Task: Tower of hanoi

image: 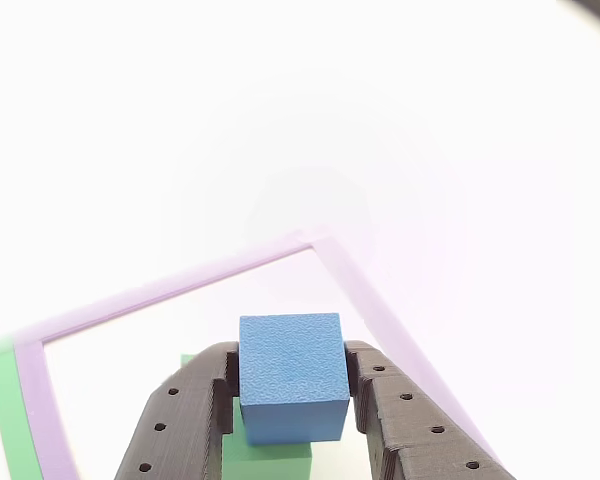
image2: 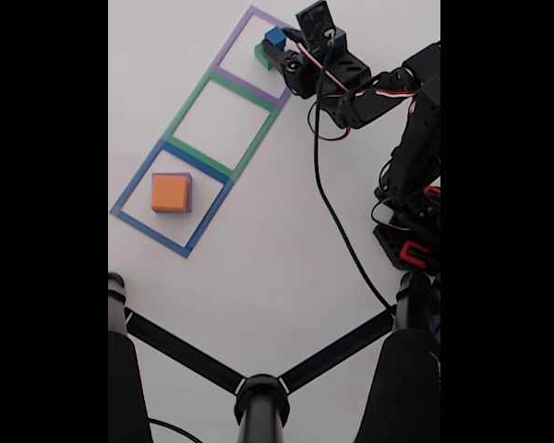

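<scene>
Other view: pincer (image: 290, 385) clasps matte blue cube (image: 292, 375), held above green cube (image: 270, 460).

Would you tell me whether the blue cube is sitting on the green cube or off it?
Off it: the blue cube is held above the green cube, with the end effector fingers pressed against its sides.

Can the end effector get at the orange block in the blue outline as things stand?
Probably not straight away. The end effector is shut on the blue cube, which is held above the green cube in the purple outline. The orange block lies uncovered on the purple block, with open table between.
</scene>
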